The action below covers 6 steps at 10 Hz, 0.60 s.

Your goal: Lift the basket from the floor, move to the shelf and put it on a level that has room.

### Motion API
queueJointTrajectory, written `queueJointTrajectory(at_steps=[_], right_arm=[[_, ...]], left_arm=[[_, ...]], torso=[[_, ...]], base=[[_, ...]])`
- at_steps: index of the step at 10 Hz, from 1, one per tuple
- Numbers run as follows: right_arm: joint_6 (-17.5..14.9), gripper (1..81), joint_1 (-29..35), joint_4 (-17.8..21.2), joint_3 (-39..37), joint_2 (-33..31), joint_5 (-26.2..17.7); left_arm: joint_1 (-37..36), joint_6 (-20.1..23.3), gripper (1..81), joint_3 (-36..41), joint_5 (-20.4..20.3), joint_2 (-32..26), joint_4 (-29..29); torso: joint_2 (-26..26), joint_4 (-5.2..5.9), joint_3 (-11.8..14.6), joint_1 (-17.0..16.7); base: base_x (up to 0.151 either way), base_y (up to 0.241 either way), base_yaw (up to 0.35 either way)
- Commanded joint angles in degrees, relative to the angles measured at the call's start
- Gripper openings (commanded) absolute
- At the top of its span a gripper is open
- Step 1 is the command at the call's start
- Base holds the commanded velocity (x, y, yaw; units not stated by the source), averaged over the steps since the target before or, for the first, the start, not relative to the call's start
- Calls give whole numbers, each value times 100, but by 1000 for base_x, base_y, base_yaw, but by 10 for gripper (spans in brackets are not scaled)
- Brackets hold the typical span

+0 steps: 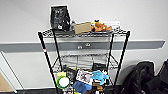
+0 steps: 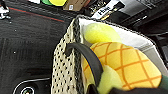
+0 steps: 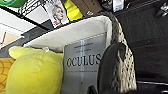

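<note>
The tall black wire rack [image 1: 83, 50] stands ahead, its second tier [image 1: 85, 61] holding a pile of things. The cream woven basket [image 2: 66, 67] hangs above the dark carpet floor [image 2: 27, 42], apparently lifted, not yet shelved. Both claws grip the basket.

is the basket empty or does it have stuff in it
Not empty. The basket holds a yellow plush toy, a grey Oculus box and a pineapple-patterned toy.

White wall [image 1: 140, 22] with a grey horizontal band [image 1: 22, 46] across it, dark baseboard [image 1: 32, 91] below. Dark office chair [image 1: 143, 77] at lower right against the wall. Light wood panel [image 1: 4, 85] at far left edge. Dark carpet [image 2: 30, 42] with a thin red line [image 2: 35, 14]. Even lighting.
</note>
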Motion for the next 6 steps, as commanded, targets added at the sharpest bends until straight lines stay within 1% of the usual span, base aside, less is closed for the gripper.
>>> queueJointTrajectory(at_steps=[1, 6], right_arm=[[47, 10, 663, 102, 245, 29, -198], [47, 10, 645, 102, 227, 21, -198]], left_arm=[[-663, 0, 10, 243, 123, -46, -20], [-663, 0, 10, 243, 123, -20, -11]], torso=[[0, 0, 0, 0], [0, 0, 0, 0]], base=[[117, 0, 0], [117, 0, 0]])
